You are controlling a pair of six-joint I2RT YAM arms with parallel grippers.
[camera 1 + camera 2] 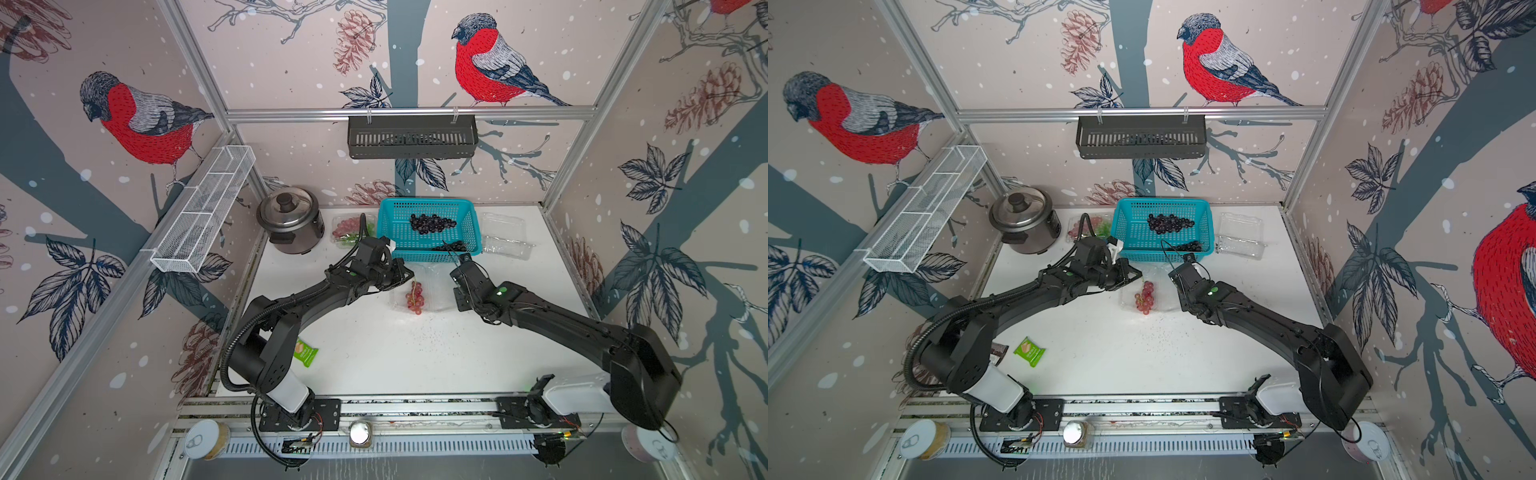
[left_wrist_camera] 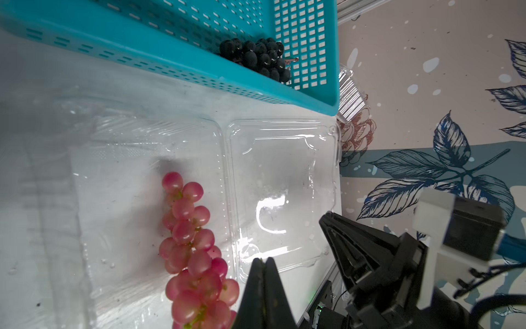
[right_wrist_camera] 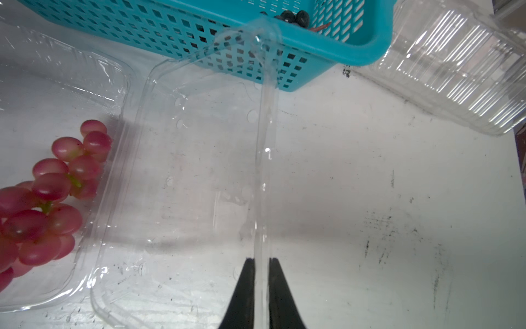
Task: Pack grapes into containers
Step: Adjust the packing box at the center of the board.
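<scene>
Red grapes (image 2: 193, 245) (pinkish, glossy) lie in a clear open container (image 2: 128, 171).

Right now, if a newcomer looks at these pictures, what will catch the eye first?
Probably the red grapes, lying in an open clear container at the scene's centre; the right tool pinches the edge of its lid. Behind it stands a teal basket with dark grapes, and big red-breasted birds cover the walls.

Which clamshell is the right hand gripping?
The open container with red grapes, nearer than the teal basket; right hand pinches its lid. Others flank the basket.
</scene>
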